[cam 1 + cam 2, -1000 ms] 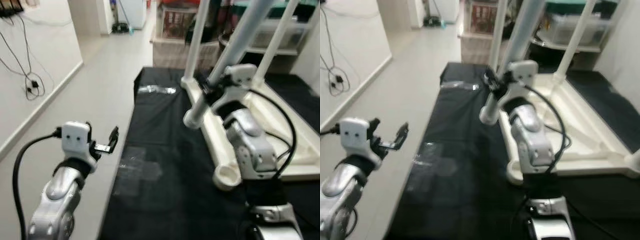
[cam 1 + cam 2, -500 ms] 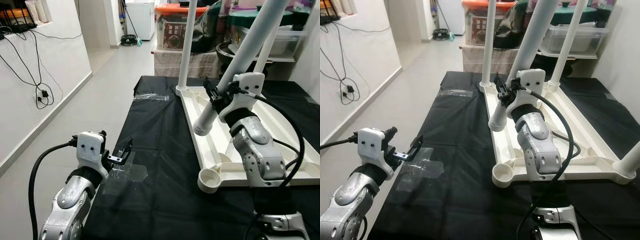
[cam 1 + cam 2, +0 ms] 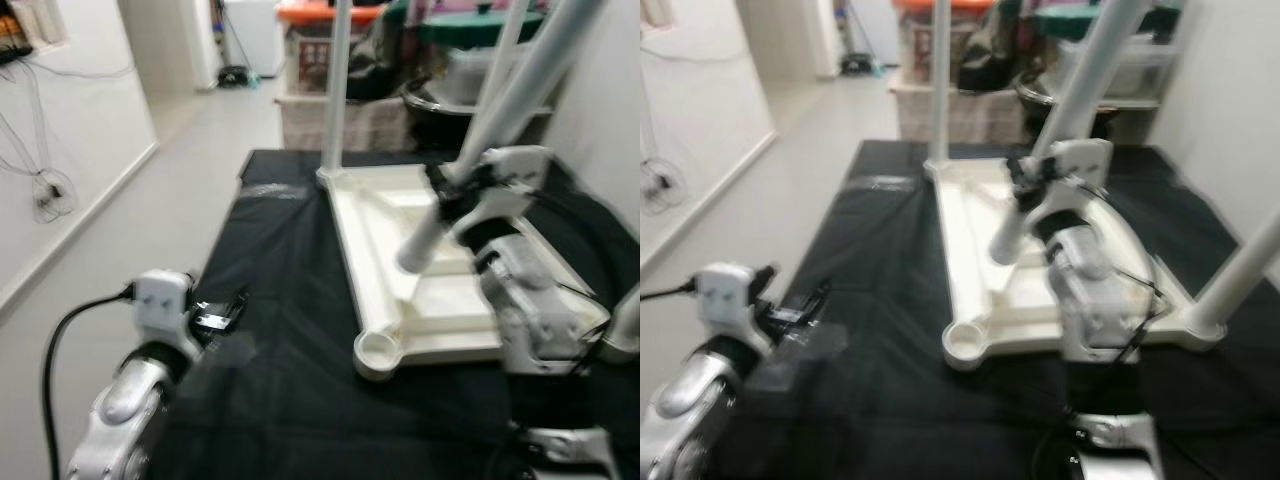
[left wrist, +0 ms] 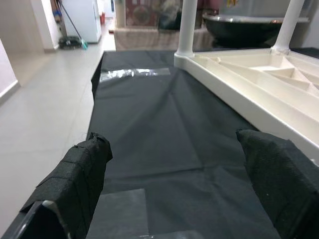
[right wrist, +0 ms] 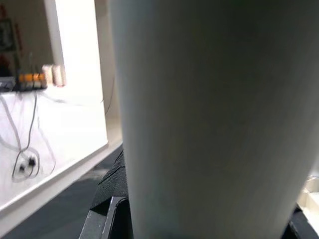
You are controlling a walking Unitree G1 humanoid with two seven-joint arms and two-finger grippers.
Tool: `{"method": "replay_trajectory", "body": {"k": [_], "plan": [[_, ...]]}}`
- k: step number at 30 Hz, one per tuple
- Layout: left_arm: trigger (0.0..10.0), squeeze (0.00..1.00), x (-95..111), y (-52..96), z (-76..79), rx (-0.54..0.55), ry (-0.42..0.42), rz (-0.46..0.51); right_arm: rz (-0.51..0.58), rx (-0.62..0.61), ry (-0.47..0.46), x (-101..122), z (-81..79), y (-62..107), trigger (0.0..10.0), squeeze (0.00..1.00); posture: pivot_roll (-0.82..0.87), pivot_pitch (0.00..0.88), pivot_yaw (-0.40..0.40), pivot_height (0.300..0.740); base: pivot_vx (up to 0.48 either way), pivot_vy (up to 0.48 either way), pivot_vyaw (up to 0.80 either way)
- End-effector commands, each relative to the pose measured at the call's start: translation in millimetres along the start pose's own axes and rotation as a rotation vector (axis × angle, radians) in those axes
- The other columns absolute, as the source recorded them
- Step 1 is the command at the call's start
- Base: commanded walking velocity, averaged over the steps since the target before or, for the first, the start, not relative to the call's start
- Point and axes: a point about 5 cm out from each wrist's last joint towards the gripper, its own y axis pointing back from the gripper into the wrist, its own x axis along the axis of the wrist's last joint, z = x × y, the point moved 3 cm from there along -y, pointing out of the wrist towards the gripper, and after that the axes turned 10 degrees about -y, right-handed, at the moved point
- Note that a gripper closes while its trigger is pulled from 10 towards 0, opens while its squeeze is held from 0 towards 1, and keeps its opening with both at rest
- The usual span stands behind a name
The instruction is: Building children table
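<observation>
The left pincer [image 3: 222, 318] is held low over the near left edge of the black cloth sheet [image 3: 290, 330] spread on a work table, its two black padded fingers [image 4: 75, 179] set wide apart with nothing between them. Just beyond those fingers, a strip of clear tape [image 4: 133, 73] is seen stuck across the far end of the cloth, and pale grey floor tiles [image 4: 45, 99] are seen beside the cloth on the pincer's outer side.

To the right of the left pincer, well apart from it, the upside-down white plastic children's table top [image 3: 420, 290] is laid flat on the cloth, with an empty round leg socket [image 3: 377, 352] at its near corner. One white tubular leg [image 3: 334, 90] is stood upright in the far corner socket.

Further right, the right pincer [image 3: 450, 195] is raised above the table top and is closed around a loose white tubular table leg [image 3: 500, 110], which is held tilted, its lower end [image 3: 412, 258] hanging over the ribbed underside, apart from the empty socket. The same leg [image 5: 209, 119] is seen pressed close against the right wrist camera. Storage boxes [image 3: 320, 40] are stacked beyond the cloth.
</observation>
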Motion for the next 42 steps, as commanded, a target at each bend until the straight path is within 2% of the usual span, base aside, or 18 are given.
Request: {"method": "replay_trajectory", "body": {"k": [1,4,6,7,8,11,12,15,16,18,20,21,22,25,26,28,33,42], "plan": [[10.0,0.00,-6,1.8,-0.5,0.003,0.013,-0.014,-0.030,0.061,0.010,-3,-8.2,3.0,10.0,0.00,0.09,0.000,-0.045,0.740,0.000,0.000,0.00],[10.0,0.00,-10,2.8,-1.8,0.006,0.028,-0.027,-0.066,0.131,0.017,-8,-17.3,5.2,10.0,0.00,0.08,0.000,-0.042,0.740,0.000,0.000,0.00],[10.0,0.00,-22,6.8,-9.2,0.021,0.037,-0.064,-0.115,0.251,0.014,-13,-29.2,10.8,10.0,0.00,0.08,0.000,-0.040,0.740,0.000,0.000,0.00],[10.0,0.00,-22,6.8,-9.2,0.021,0.037,-0.064,-0.115,0.251,0.014,-13,-29.2,10.8,10.0,0.00,0.08,0.000,-0.040,0.740,0.000,0.000,0.00],[10.0,0.00,-50,18.4,-26.4,0.066,0.050,-0.155,-0.145,0.331,0.012,-12,-33.4,14.0,10.0,0.00,0.09,0.000,-0.044,0.740,0.000,0.000,0.00],[10.0,0.00,-59,23.4,-32.4,0.084,0.059,-0.186,-0.152,0.353,0.009,-10,-34.0,14.6,10.0,0.00,0.09,0.000,-0.044,0.740,0.000,0.000,0.00],[10.0,0.00,-66,28.2,-37.2,0.102,0.071,-0.211,-0.181,0.403,-0.005,-11,-36.7,17.3,10.0,0.00,0.09,0.000,-0.044,0.740,0.000,0.000,0.00],[10.0,0.00,-69,30.5,-38.7,0.113,0.083,-0.219,-0.201,0.454,-0.004,-9,-37.0,21.1,10.0,0.00,0.10,0.000,-0.052,0.740,0.000,0.000,0.00],[10.0,0.00,-70,31.4,-37.4,0.114,0.086,-0.220,-0.214,0.495,-0.004,-5,-32.9,23.5,10.0,0.00,0.10,0.000,-0.053,0.740,0.000,0.000,0.00],[10.0,0.00,-70,31.4,-37.4,0.114,0.086,-0.220,-0.214,0.495,-0.004,-5,-32.9,23.5,10.0,0.00,0.10,0.000,-0.053,0.740,0.000,0.000,0.00],[10.0,0.00,-69,30.5,-31.6,0.095,0.086,-0.215,-0.240,0.539,-0.006,3,-13.9,26.2,10.0,0.00,0.10,0.000,-0.053,0.740,0.000,0.000,0.00],[10.0,0.00,-69,30.5,-31.6,0.095,0.086,-0.215,-0.240,0.539,-0.006,3,-13.9,26.2,10.0,0.00,0.10,0.000,-0.053,0.740,0.000,0.000,0.00],[10.0,0.00,-69,29.9,-29.6,0.085,0.084,-0.210,-0.255,0.554,-0.011,5,-7.2,27.8,10.0,0.00,0.10,0.000,-0.053,0.740,0.000,0.000,0.00],[10.0,0.00,-68,28.1,-24.8,0.058,0.068,-0.196,-0.337,0.643,-0.012,7,7.1,44.4,10.0,0.00,0.10,0.000,-0.053,0.740,0.000,0.000,0.00],[10.0,0.00,-68,28.1,-24.8,0.058,0.068,-0.196,-0.337,0.643,-0.012,7,7.1,44.4,10.0,0.00,0.10,0.000,-0.053,0.740,0.000,0.000,0.00],[10.0,0.00,-69,27.4,-22.8,0.048,0.058,-0.194,-0.368,0.657,-0.024,6,18.7,52.8,10.0,0.00,0.10,0.000,-0.048,0.740,0.000,0.000,0.00],[10.0,0.00,-69,26.6,-21.8,0.038,0.051,-0.191,-0.376,0.664,-0.054,3,22.0,60.4,10.0,0.00,0.10,0.000,-0.048,0.740,0.000,0.000,0.00],[10.0,0.00,-68,25.2,-21.4,0.030,0.046,-0.182,-0.416,0.746,-0.108,-15,9.8,71.9,10.0,0.00,0.10,0.000,-0.045,0.740,0.000,0.000,0.00]]}}
